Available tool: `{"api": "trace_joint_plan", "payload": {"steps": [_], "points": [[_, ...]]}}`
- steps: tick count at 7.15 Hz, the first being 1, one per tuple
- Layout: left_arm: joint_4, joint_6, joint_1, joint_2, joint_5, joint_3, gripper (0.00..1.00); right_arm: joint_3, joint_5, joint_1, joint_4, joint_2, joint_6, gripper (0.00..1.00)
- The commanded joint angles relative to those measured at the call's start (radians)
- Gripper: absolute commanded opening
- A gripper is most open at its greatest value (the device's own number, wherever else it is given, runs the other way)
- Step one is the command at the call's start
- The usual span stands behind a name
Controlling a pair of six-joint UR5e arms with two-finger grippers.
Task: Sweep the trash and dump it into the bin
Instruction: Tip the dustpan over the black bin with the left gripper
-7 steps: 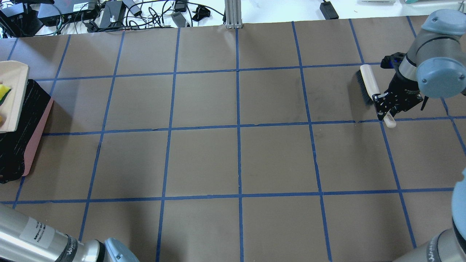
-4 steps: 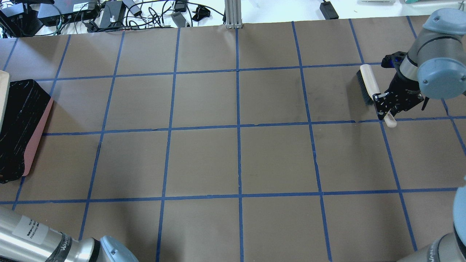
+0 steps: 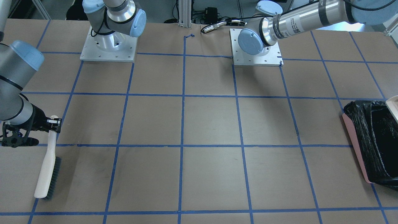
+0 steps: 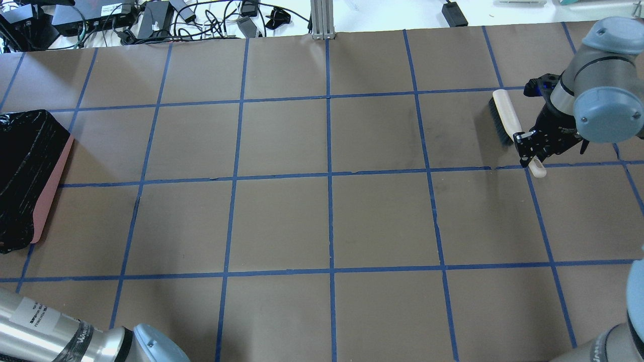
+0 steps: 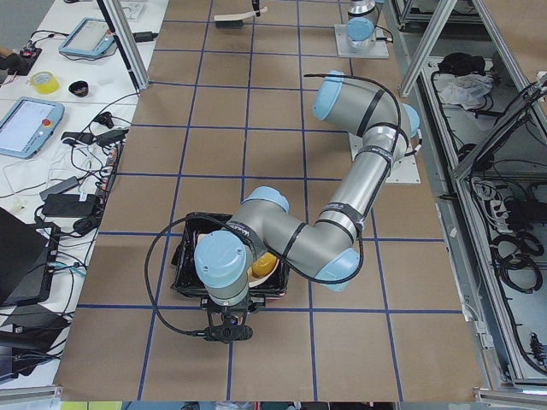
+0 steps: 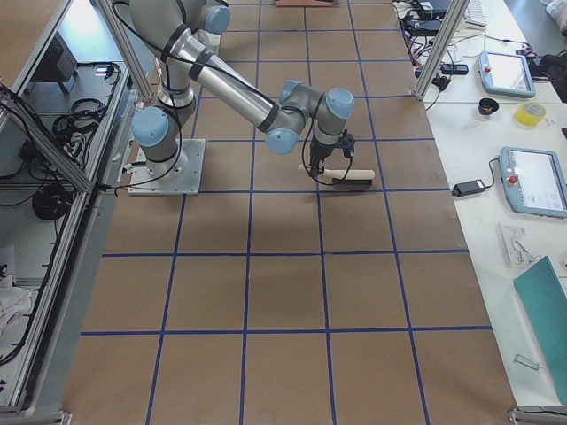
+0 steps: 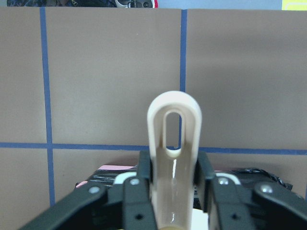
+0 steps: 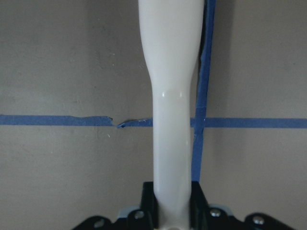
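The bin (image 4: 25,171), pink-walled with a black bag, stands at the table's left edge; it also shows in the front view (image 3: 373,140) and the left side view (image 5: 192,256). My left gripper (image 7: 173,167) is shut on the looped handle of the beige dustpan (image 7: 173,129), held over the bin. A corner of the dustpan (image 3: 393,105) shows in the front view. A yellow-orange scrap (image 5: 267,263) lies in the pan; the other trash is hidden. My right gripper (image 4: 528,146) is shut on the cream brush (image 4: 505,118), its bristles just above the table.
Brown paper with a blue tape grid (image 4: 329,176) covers the table. Cables and power bricks (image 4: 151,20) lie along the far edge beside a metal post (image 4: 322,20). The arms' base plates (image 3: 107,46) sit on the robot's side.
The dustpan with its yellow scrap has moved left over the bin and out of the overhead view. My right gripper and brush have shifted slightly.
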Motion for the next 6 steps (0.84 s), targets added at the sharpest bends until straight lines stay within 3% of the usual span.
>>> {"api": "trace_joint_plan", "payload": {"steps": [1, 2, 3, 4, 6], "points": [[0.168, 0.02, -0.03, 0.017, 0.088, -0.056, 0.0, 0.001, 0.002, 0.0, -0.023, 0.001, 0.001, 0.08], [0.204, 0.019, -0.072, 0.028, 0.095, -0.076, 0.0, -0.001, 0.002, 0.0, -0.027, 0.001, 0.004, 0.08], [0.206, 0.017, -0.098, 0.035, 0.103, -0.084, 0.0, -0.001, 0.002, 0.0, -0.029, 0.0, 0.004, 0.15], [0.256, 0.019, -0.113, 0.046, 0.127, -0.105, 0.0, -0.001, 0.003, 0.0, -0.035, 0.001, 0.007, 0.38], [0.303, 0.009, -0.161, 0.077, 0.231, -0.154, 0.0, -0.001, 0.006, 0.0, -0.043, 0.006, 0.004, 0.52]]}}
